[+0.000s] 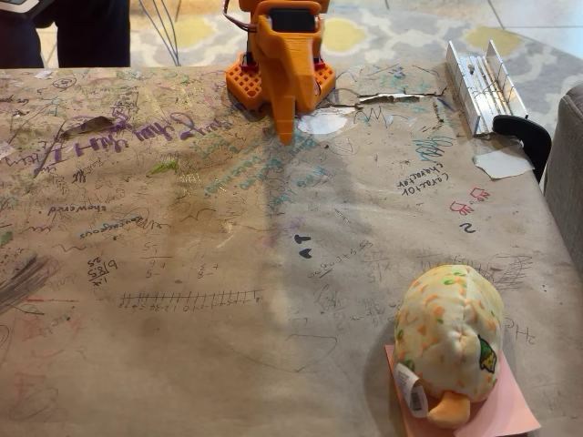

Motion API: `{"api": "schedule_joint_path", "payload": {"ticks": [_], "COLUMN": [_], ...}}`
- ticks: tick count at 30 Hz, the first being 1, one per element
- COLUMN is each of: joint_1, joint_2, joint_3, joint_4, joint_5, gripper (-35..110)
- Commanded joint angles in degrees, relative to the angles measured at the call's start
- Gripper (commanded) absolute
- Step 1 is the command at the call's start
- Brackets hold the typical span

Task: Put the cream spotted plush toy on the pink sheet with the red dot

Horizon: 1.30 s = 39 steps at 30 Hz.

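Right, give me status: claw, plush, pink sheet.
Orange arm folded at the far edge of the table, claw state unreadable. Cream spotted plush toy sits on the pink sheet, near right corner. Nothing between them.

The orange arm (278, 68) is standing folded at the far edge of the scribbled paper-covered table (228, 246), and from its base the whole middle of the surface is lying open toward the near side. To the right of the arm, a metal rail (483, 82) and a black clamp (524, 135) are lining the edge, with a white paper scrap (501, 164) lying flat just nearer. Well away from the arm, at the near right corner, the cream spotted plush toy (448, 341) is sitting on the pink sheet (506, 414), blocking that corner.
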Motion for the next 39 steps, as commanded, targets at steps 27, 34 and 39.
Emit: {"api": "schedule_joint_path", "payload": {"ticks": [27,34,39], "joint_1": [-74.79,-74.0,-74.0], "joint_2": [0.09,0.09,0.09], "joint_3": [5.1,5.1,5.1], "joint_4": [8.88,8.88,8.88], "joint_5": [-64.16,-64.16,-64.16], "gripper": [26,26,26]}}
